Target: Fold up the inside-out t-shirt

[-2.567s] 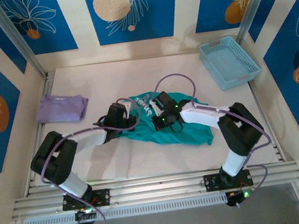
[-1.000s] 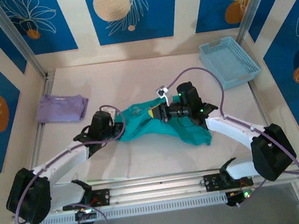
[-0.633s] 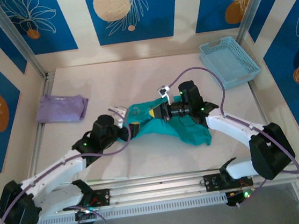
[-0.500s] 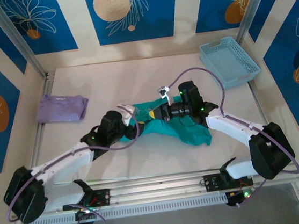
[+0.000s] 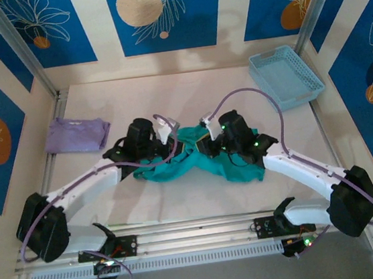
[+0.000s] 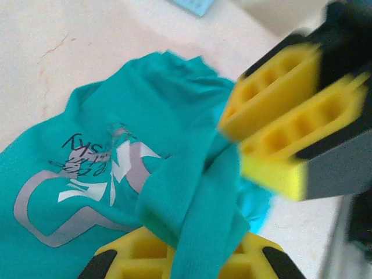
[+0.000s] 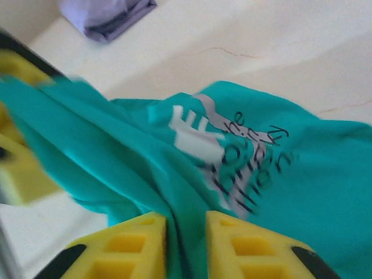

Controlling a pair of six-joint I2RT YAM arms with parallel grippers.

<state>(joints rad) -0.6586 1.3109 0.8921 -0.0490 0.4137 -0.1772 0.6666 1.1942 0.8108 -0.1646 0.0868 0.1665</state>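
Observation:
The teal-green t-shirt [image 5: 238, 164] lies bunched at mid-table, and a grey-and-white print with dark lettering [image 6: 99, 174] shows on it. My left gripper [image 5: 174, 145] is near its middle, shut on a raised fold of teal cloth [image 6: 200, 256]. My right gripper [image 5: 205, 145] faces it from the right, almost touching. In the right wrist view its yellow fingers [image 7: 244, 247] stand a little apart, open, with a ridge of the shirt [image 7: 186, 232] running between them. The right gripper's fingers [image 6: 285, 122] appear blurred in the left wrist view.
A folded lavender garment [image 5: 77, 134] lies at the table's left edge, also seen in the right wrist view [image 7: 107, 14]. A light blue basket [image 5: 286, 77] stands at the back right. Aluminium rails run along the front and sides.
My left gripper opened, moved right and up to near the shirt's middle and shut on a fold. My right gripper rose and shifted slightly right and its jaws have parted.

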